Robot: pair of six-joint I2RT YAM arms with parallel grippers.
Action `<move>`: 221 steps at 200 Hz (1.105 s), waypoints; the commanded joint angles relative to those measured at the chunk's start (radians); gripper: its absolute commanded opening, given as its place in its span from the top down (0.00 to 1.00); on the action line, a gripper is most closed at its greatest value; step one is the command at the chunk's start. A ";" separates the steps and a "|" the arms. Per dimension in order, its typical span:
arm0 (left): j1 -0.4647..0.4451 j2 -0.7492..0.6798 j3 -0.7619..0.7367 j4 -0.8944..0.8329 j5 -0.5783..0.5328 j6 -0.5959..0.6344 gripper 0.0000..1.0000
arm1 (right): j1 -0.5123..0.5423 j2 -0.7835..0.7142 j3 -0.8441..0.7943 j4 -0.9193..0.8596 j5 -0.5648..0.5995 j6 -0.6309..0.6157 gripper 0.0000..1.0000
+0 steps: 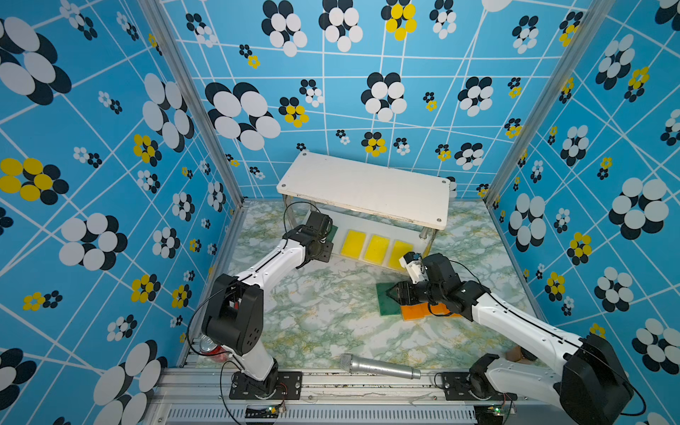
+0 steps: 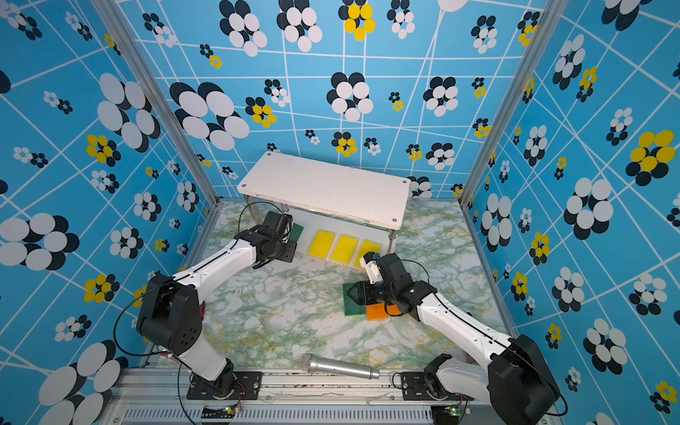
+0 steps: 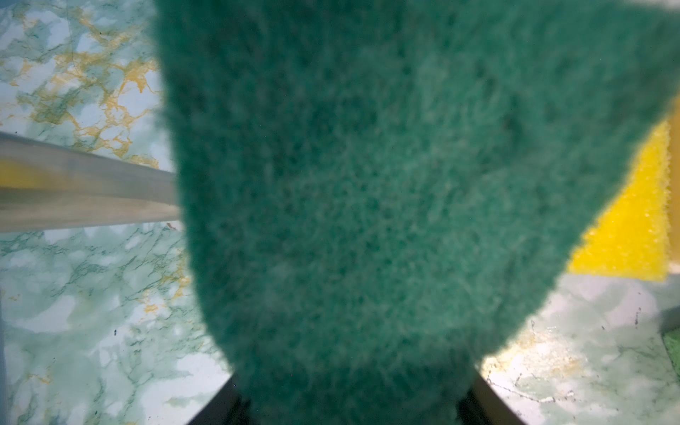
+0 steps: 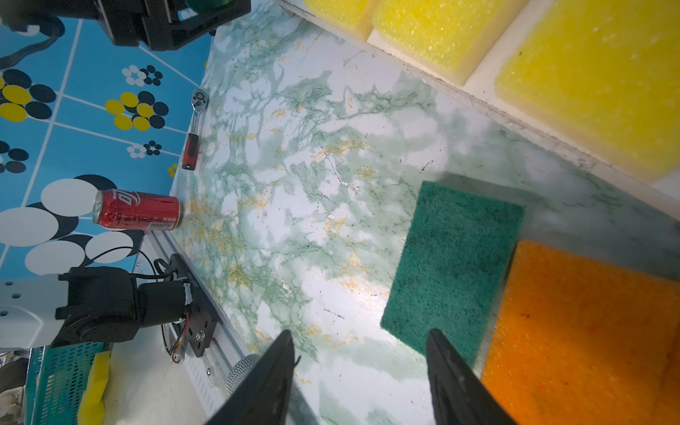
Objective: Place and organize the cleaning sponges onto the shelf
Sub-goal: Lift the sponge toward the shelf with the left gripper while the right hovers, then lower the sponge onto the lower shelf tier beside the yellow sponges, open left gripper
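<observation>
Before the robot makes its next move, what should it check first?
1. Left hand gripping the held green sponge: ok.
2. Held green sponge fully over the shelf's lower board: cannot tell, the arm hides it.
3. Yellow sponges lying flat in a row on the lower board: ok.
4. Right hand open above the tabletop green sponge: ok.
5. Tabletop green sponge free of the orange sponge beside it: cannot tell, their edges meet.
</observation>
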 commanded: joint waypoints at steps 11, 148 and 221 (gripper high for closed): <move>0.009 0.060 0.065 0.011 0.006 -0.026 0.39 | -0.006 -0.027 -0.008 -0.005 0.002 0.019 0.41; 0.011 0.233 0.231 -0.062 0.089 -0.081 0.37 | -0.006 -0.023 -0.018 0.017 -0.001 0.038 0.41; 0.011 0.262 0.253 -0.088 0.084 -0.095 0.32 | -0.006 -0.010 -0.020 0.024 -0.004 0.040 0.41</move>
